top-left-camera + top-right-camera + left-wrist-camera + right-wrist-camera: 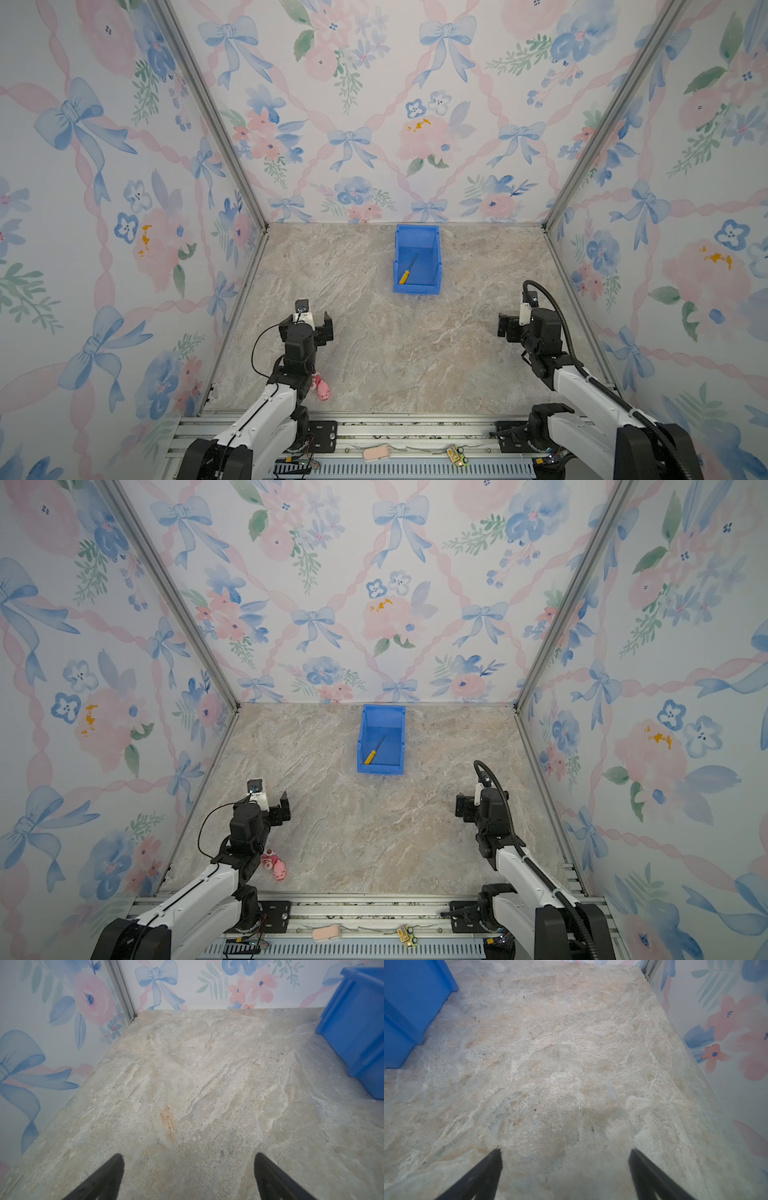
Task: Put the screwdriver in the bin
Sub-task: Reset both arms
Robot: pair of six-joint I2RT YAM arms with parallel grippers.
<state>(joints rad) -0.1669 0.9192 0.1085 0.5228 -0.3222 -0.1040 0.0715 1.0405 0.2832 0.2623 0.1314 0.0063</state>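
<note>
Lying in the bin (417, 237), the screwdriver (408, 270), left gripper (189, 1155) and right gripper (565, 1150) spread wide, empty

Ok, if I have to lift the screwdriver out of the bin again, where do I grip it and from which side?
Grip the yellow handle, coming straight down from above with the jaws across it. The screwdriver lies flat and slanted on the bin's floor, handle by the low front lip; the tall walls probably block a sideways approach, and the shaft is thin.
</note>
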